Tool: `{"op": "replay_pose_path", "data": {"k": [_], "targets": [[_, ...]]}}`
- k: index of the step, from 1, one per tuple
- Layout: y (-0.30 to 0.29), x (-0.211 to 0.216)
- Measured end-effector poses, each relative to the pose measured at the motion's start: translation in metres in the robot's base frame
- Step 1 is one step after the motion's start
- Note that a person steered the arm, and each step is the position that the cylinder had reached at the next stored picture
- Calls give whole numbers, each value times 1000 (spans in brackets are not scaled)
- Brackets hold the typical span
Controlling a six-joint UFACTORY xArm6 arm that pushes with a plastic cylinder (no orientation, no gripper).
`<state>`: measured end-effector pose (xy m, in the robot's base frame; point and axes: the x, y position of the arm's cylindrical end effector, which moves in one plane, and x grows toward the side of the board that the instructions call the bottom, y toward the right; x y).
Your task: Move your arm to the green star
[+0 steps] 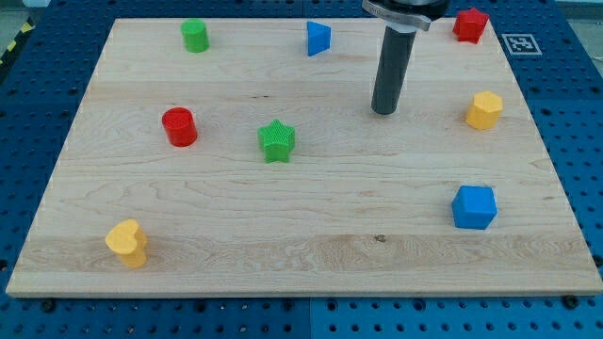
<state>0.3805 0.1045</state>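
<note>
**Closing on the green star from the upper right**

Steering from my desk, I have my tip (383,111) resting on the worktop (311,254), well apart from the green star (276,140), which lies toward the view's left and a little lower, near the middle of the board. This arm carries no pincer, only the bare rod, so nothing can open or shut.

I judge the star to be a small, light, stiff plastic piece that would slide easily on the smooth wood if nudged. There is nowhere to take hold; contact would be a push against one of its side faces or points.

It lies flat, one point aimed at the view's top, and being roughly symmetrical it has no real long axis. The red cylinder (179,127) sits to its left, the blue wedge-like block (318,39) well above.
</note>
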Motion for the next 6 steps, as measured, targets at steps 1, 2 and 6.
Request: {"op": "replay_pose_path", "data": {"k": [1, 2, 6], "targets": [[-5, -16], [-13, -19], [-127, -3]]}}
